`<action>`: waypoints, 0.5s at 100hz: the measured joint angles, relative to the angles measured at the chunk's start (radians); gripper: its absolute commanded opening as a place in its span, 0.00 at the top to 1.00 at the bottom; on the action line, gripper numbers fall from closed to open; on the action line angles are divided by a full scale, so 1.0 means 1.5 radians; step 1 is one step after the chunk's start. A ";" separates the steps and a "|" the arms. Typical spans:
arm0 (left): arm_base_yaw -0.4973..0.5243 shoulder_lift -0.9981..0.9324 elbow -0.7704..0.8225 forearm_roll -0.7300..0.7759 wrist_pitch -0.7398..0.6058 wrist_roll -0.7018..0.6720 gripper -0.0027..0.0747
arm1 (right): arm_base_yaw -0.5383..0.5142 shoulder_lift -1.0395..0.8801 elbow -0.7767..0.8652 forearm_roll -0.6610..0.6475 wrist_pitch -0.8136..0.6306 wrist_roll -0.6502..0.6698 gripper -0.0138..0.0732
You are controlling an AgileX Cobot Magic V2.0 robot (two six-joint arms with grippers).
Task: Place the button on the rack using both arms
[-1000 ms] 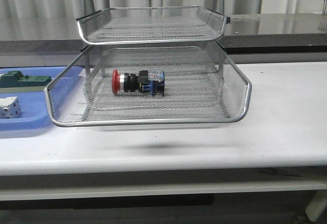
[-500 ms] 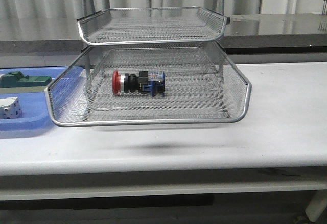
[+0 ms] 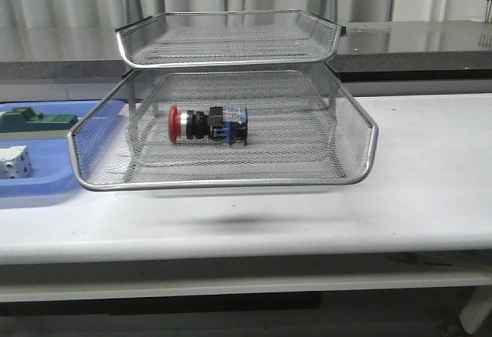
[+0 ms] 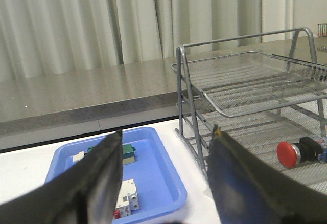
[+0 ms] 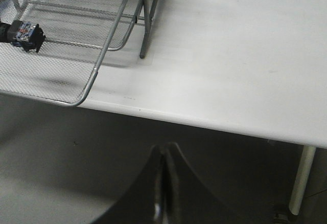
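Red mushroom-headed push-button with black and blue body (image 3: 207, 125) lying on its side in the pulled-out middle tray of the silver wire-mesh rack (image 3: 231, 179), untouched by either arm. Left gripper (image 4: 163, 178) half open, above the blue plastic tray (image 4: 168, 193); right gripper (image 5: 162, 183) pressed closed, empty, off the white table (image 5: 245, 70) edge. Likely risk: sliding the extended tray home abruptly could roll the round button.

No readable text or markings.
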 measured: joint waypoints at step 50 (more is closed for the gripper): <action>0.000 0.000 0.007 0.010 -0.002 -0.002 0.99 | 0.000 0.000 0.000 0.000 0.000 0.000 0.92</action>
